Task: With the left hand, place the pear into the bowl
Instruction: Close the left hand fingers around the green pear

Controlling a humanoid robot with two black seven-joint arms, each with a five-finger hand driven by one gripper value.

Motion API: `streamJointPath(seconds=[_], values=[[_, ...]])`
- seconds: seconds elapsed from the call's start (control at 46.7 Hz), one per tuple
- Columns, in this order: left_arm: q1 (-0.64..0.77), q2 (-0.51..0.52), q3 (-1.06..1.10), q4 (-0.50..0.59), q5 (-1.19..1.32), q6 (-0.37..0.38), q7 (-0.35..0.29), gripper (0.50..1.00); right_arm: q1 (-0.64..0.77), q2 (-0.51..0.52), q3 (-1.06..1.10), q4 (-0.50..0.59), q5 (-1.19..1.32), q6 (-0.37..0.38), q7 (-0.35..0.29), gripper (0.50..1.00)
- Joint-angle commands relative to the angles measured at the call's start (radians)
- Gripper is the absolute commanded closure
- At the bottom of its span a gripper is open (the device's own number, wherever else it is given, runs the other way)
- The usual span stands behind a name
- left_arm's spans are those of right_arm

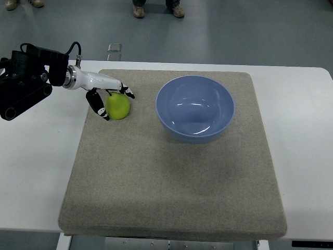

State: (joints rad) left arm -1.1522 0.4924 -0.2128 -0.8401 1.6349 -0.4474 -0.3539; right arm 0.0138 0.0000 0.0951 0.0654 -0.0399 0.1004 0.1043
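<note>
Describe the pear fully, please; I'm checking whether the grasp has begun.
The pear is yellow-green, smooth-skinned and rounded, with a short dark stem and no blemish that I can make out. It is seen against the grey mat near the mat's far left corner, apart from the blue bowl to its right, which is empty. The left hand is curled around it, one finger at its left side and others over its top. Whether it is lifted off the mat cannot be told.

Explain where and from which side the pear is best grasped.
Grip the pear around its wide rounded body, coming from its left and above, as the left hand does now. Fingers can wrap its curve there, and the bowl side stays clear.
</note>
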Motion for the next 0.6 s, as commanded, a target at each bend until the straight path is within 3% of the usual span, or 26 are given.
streamJointPath(seconds=[0.0,0.278,0.578], values=[[-0.003,-0.002,0.001,-0.001,-0.001,0.001,-0.003,0.600,0.000,0.000,0.000,-0.001,0.000,-0.001,0.000,0.574],[-0.007,-0.002,0.003,-0.001,0.000,0.003,-0.003,0.658,0.000,0.000,0.000,0.001,0.000,-0.001,0.000,0.574],[-0.006,0.000,0.003,0.007,-0.001,0.006,-0.003,0.831,0.000,0.000,0.000,-0.001,0.000,0.001,0.000,0.574]])
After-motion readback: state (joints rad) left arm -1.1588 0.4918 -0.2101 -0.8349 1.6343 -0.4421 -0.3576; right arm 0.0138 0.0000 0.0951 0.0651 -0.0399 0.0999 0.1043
